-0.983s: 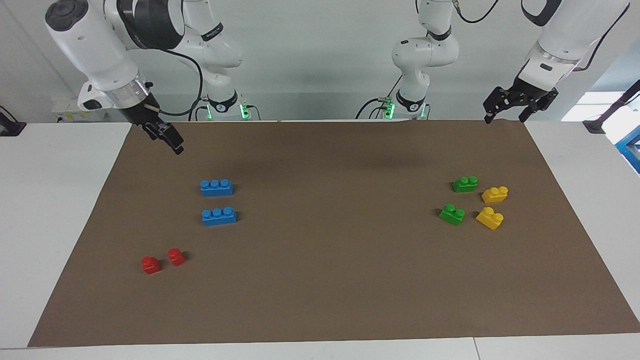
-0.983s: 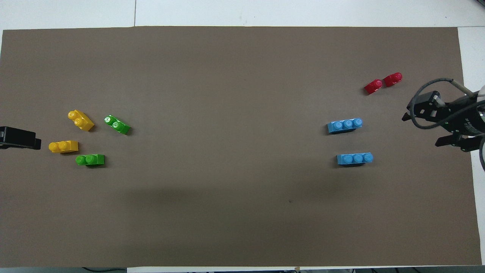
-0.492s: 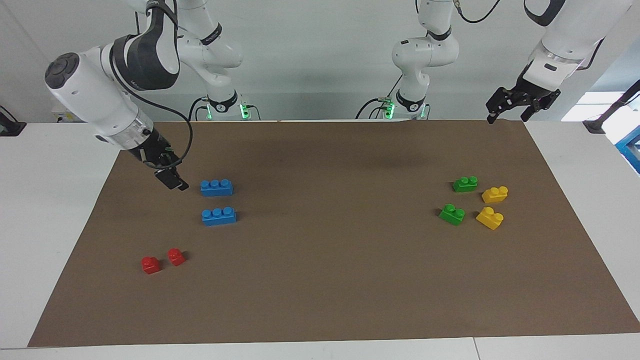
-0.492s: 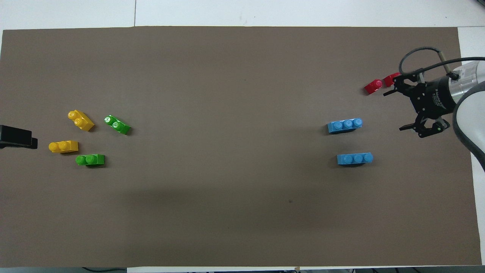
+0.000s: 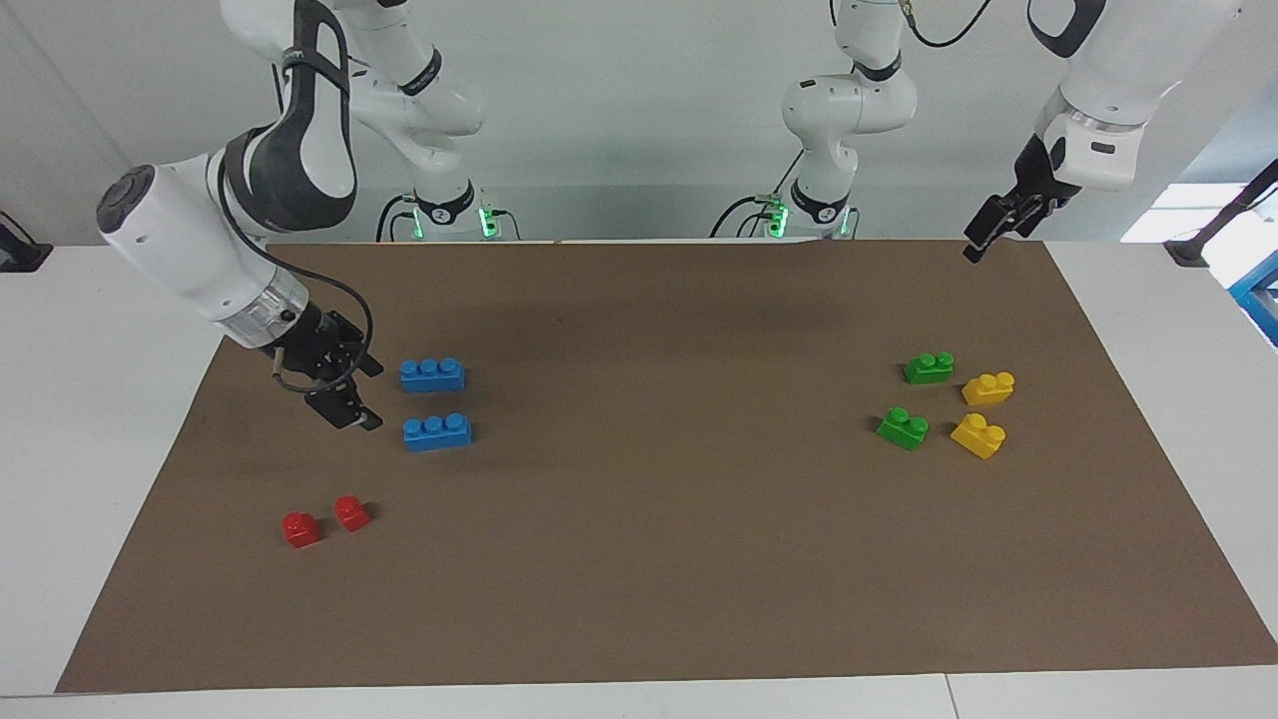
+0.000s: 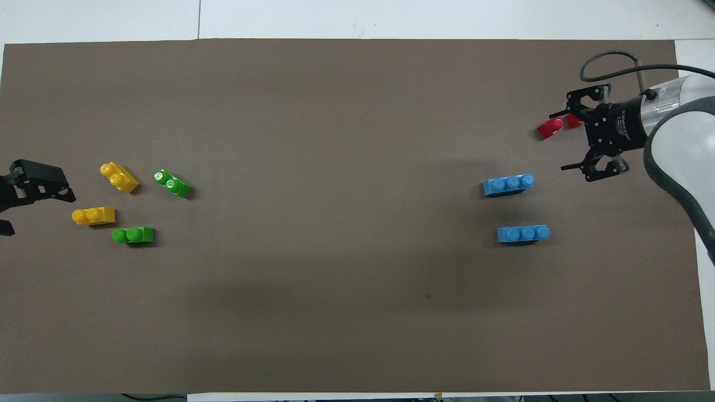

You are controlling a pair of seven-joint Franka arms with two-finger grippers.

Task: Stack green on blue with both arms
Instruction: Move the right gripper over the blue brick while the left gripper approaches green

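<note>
Green bricks, two of them (image 5: 929,367) (image 5: 903,427), lie at my left arm's end of the brown mat (image 5: 659,559), each with a yellow brick (image 5: 988,387) (image 5: 978,435) just beside it toward the mat's edge. The two blue bricks (image 5: 432,374) (image 5: 437,431) lie side by side at my right arm's end, well apart from the green ones, with a wide bare stretch of mat between the groups. My right gripper (image 5: 364,394) hangs well above the mat beside the blue pair, toward the mat's edge, fingers spread with nothing between them. Two small red bricks (image 5: 301,529) (image 5: 351,512) sit farther from me than the blue ones, close to that same edge. My left gripper (image 5: 983,240) is raised over the middle of the mat's left end; whether its fingers are spread I cannot tell. The mat covers most of a white table (image 5: 90,419); a pale wall stands past the arm bases. White lettering on my right wrist is too small to read.
</note>
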